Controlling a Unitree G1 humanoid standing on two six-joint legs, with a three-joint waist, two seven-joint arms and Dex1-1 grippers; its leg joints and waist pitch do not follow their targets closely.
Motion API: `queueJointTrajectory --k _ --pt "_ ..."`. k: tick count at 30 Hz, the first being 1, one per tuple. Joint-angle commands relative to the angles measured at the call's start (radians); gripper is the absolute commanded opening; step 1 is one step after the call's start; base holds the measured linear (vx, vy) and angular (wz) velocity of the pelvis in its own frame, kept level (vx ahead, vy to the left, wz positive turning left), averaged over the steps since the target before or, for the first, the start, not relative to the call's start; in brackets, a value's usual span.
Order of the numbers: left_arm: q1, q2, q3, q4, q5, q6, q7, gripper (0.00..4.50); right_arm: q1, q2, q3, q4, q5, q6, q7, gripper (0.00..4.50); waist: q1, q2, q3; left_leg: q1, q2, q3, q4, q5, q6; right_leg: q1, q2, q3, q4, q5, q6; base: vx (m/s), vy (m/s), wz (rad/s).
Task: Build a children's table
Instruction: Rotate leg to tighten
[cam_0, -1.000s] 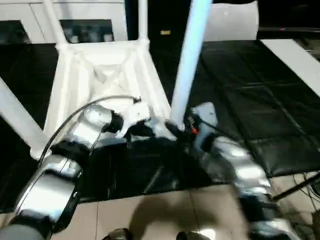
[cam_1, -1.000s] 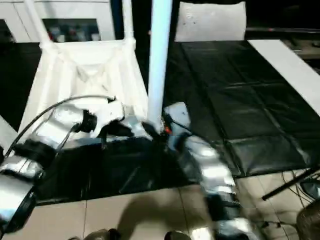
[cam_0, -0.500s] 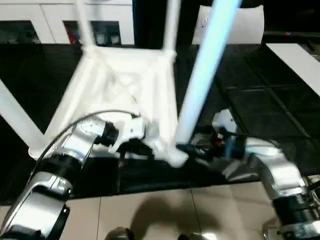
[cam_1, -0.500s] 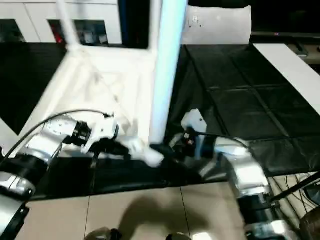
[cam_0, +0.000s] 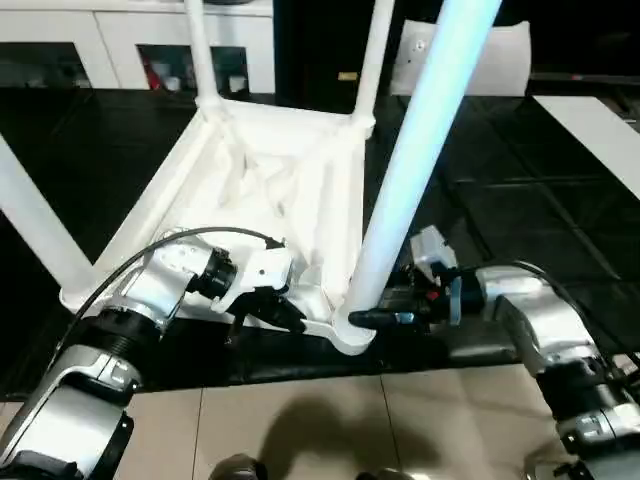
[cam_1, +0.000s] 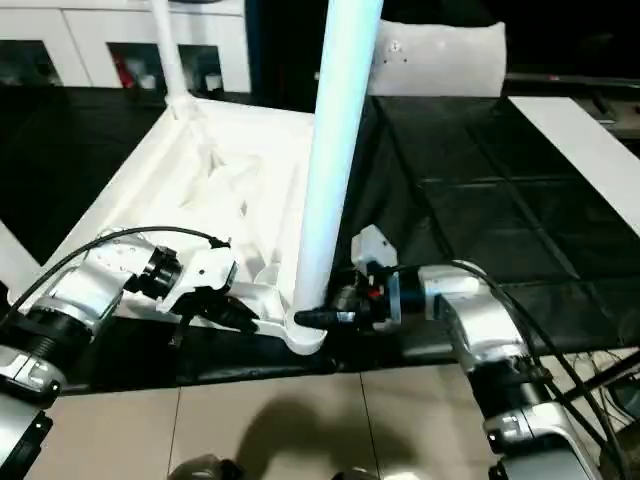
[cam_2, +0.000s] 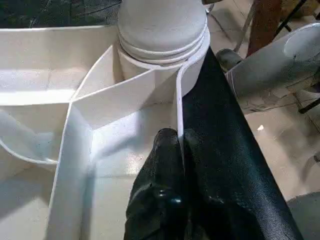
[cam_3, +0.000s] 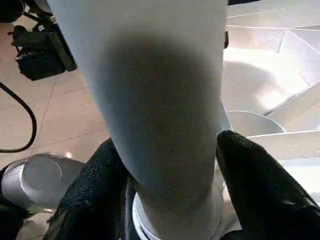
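Observation:
The children's table lies upside down on the black mat, the tabletop's (cam_0: 250, 180) X-ribbed underside facing up. Legs stand in its corners: far left (cam_0: 198, 50), far right (cam_0: 378, 50), near left (cam_0: 35, 230) and the near right leg (cam_0: 420, 150). My right gripper (cam_0: 375, 318) comes in from the right at the base of the near right leg (cam_3: 170, 75). Its black fingers (cam_3: 95, 190) lie against that leg on both sides, shut on it. My left gripper (cam_2: 177, 137) is shut on the tabletop's thin rim (cam_2: 177, 100), just beside that leg's corner socket (cam_2: 162, 45).
A white pillow-like block (cam_0: 500, 55) stands at the back. A flat white strip (cam_0: 600, 130) lies on the mat (cam_0: 520, 220) at the right. Pale floor tiles (cam_0: 300, 420) begin just in front of the near corner. White cabinets (cam_0: 100, 40) line the back left.
The head view has shifted. My right forearm has swung out to the right and its fingers have narrowed round the near right leg's base. The left gripper keeps its pinch on the rim.

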Motion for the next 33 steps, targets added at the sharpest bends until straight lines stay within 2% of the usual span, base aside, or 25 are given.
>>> queueJointTrajectory --k 1,4,9,11,14,15,16,17,18,19,21,24,26,28,30,31,32,33 --pt "0.000 -0.007 -0.044 0.006 0.020 -0.013 -0.029 0.00 -0.018 0.001 0.013 0.011 -0.007 -0.022 0.017 2.51 -0.002 -0.001 -0.081 0.026 0.069 -0.026 -0.063 -0.161 0.048 0.043 -0.071 0.050 -0.061 -0.141 -0.260 0.000 0.000 0.00" --pt "-0.001 -0.007 -0.045 0.008 0.021 -0.014 -0.024 0.00 -0.020 0.005 0.015 0.019 -0.009 -0.028 0.021 2.12 -0.002 -0.002 -0.081 0.027 0.069 -0.026 -0.063 -0.165 0.045 0.043 -0.070 0.049 -0.061 -0.143 -0.261 0.000 0.000 0.00" --pt "-0.002 -0.017 -0.026 0.021 0.019 0.010 0.020 0.00 -0.014 0.019 0.015 0.019 0.005 -0.023 0.024 2.01 -0.002 -0.002 -0.081 0.027 0.068 -0.026 -0.063 -0.171 0.043 0.043 -0.070 0.049 -0.062 -0.155 -0.258 0.000 0.000 0.00" --pt "0.000 -0.022 -0.010 0.020 0.013 0.034 0.049 0.00 -0.004 0.031 0.003 0.008 0.014 -0.007 0.003 2.00 -0.002 0.002 -0.080 0.028 0.069 -0.026 -0.063 -0.179 0.038 0.042 -0.069 0.050 -0.062 -0.159 -0.260 0.000 0.000 0.00" --pt "0.001 -0.030 0.015 0.020 0.011 0.066 0.109 0.00 0.011 0.050 -0.012 -0.006 0.018 0.012 -0.051 1.99 -0.003 0.001 -0.078 0.030 0.069 -0.028 -0.066 -0.210 0.025 0.040 -0.070 0.050 -0.068 -0.203 -0.251 0.000 0.000 0.00" --pt "0.000 -0.037 0.029 0.022 0.011 0.094 0.145 0.00 0.014 0.065 -0.022 -0.004 0.010 0.018 -0.100 1.99 -0.005 0.000 -0.076 0.031 0.068 -0.029 -0.067 -0.229 0.013 0.038 -0.072 0.052 -0.071 -0.237 -0.245 0.000 0.000 0.00" --pt "0.001 -0.060 0.077 0.021 -0.011 0.157 0.234 0.00 0.020 0.110 -0.040 0.010 -0.031 0.033 -0.257 1.99 -0.009 0.002 -0.072 0.031 0.067 -0.032 -0.070 -0.259 -0.003 0.034 -0.074 0.053 -0.076 -0.288 -0.233 0.000 0.000 0.00" --pt "0.004 -0.073 0.098 0.013 -0.023 0.190 0.271 0.00 0.021 0.135 -0.049 0.022 -0.056 0.033 -0.341 1.99 -0.013 0.002 -0.070 0.033 0.064 -0.037 -0.071 -0.297 -0.023 0.032 -0.076 0.051 -0.083 -0.368 -0.212 0.000 0.000 0.00" --pt "0.004 -0.073 0.098 0.013 -0.023 0.190 0.271 0.00 0.021 0.135 -0.049 0.022 -0.056 0.033 -0.341 1.99 -0.018 -0.001 -0.069 0.030 0.064 -0.040 -0.072 -0.309 -0.032 0.033 -0.077 0.051 -0.084 -0.400 -0.199 0.000 0.000 0.00" --pt "0.011 -0.087 0.116 0.000 -0.031 0.214 0.307 0.00 0.020 0.164 -0.062 0.036 -0.072 0.042 -0.420 1.98 -0.028 0.001 -0.069 0.028 0.064 -0.045 -0.075 -0.324 -0.046 0.032 -0.077 0.049 -0.087 -0.434 -0.182 0.000 0.000 0.00" --pt "0.020 -0.151 0.167 -0.033 -0.052 0.308 0.436 0.00 0.015 0.255 -0.101 0.057 -0.088 0.074 -0.611 1.97 -0.047 -0.002 -0.070 0.025 0.063 -0.048 -0.076 -0.341 -0.057 0.032 -0.075 0.047 -0.087 -0.444 -0.176 0.000 0.000 0.00" --pt "0.015 -0.212 0.194 -0.044 -0.045 0.360 0.566 0.00 -0.001 0.350 -0.124 0.082 -0.100 0.102 -0.777 1.96 -0.065 -0.001 -0.071 0.024 0.061 -0.049 -0.075 -0.347 -0.053 0.029 -0.073 0.048 -0.090 -0.435 -0.175 0.000 0.000 0.00" --pt "0.006 -0.244 0.207 -0.041 -0.040 0.380 0.628 0.00 -0.016 0.396 -0.136 0.100 -0.108 0.111 -0.862 1.96 -0.078 -0.001 -0.072 0.026 0.057 -0.043 -0.070 -0.329 -0.029 0.025 -0.069 0.050 -0.094 -0.386 -0.185 0.000 0.000 0.00" --pt "-0.004 -0.266 0.213 -0.039 -0.036 0.391 0.667 0.00 -0.031 0.427 -0.147 0.119 -0.114 0.115 -0.920 1.96 -0.078 0.000 -0.073 0.027 0.056 -0.041 -0.069 -0.316 -0.015 0.026 -0.068 0.051 -0.096 -0.369 -0.186 0.000 0.000 0.00" --pt "-0.022 -0.319 0.230 -0.044 -0.027 0.421 0.758 0.00 -0.064 0.496 -0.166 0.153 -0.124 0.112 -1.020 1.96 -0.082 -0.003 -0.076 0.024 0.056 -0.040 -0.071 -0.286 -0.013 0.029 -0.064 0.050 -0.089 -0.319 -0.194 0.000 0.000 0.00" --pt "-0.024 -0.322 0.229 -0.044 -0.026 0.423 0.762 0.00 -0.066 0.500 -0.166 0.154 -0.124 0.110 -1.023 1.96 -0.082 -0.003 -0.076 0.024 0.056 -0.040 -0.071 -0.286 -0.013 0.029 -0.064 0.050 -0.089 -0.319 -0.194 0.000 0.000 0.00" --pt "-0.027 -0.326 0.226 -0.045 -0.021 0.423 0.763 0.00 -0.068 0.508 -0.166 0.154 -0.123 0.099 -1.019 2.52 -0.076 0.001 -0.078 0.024 0.055 -0.036 -0.068 -0.258 0.002 0.032 -0.065 0.051 -0.088 -0.272 -0.198 0.000 0.000 0.00" --pt "-0.028 -0.329 0.216 -0.048 -0.012 0.424 0.762 0.00 -0.068 0.521 -0.169 0.149 -0.122 0.092 -1.024 2.52 -0.076 0.001 -0.079 0.023 0.055 -0.036 -0.067 -0.246 0.008 0.034 -0.066 0.052 -0.087 -0.253 -0.199 0.000 0.000 0.00"
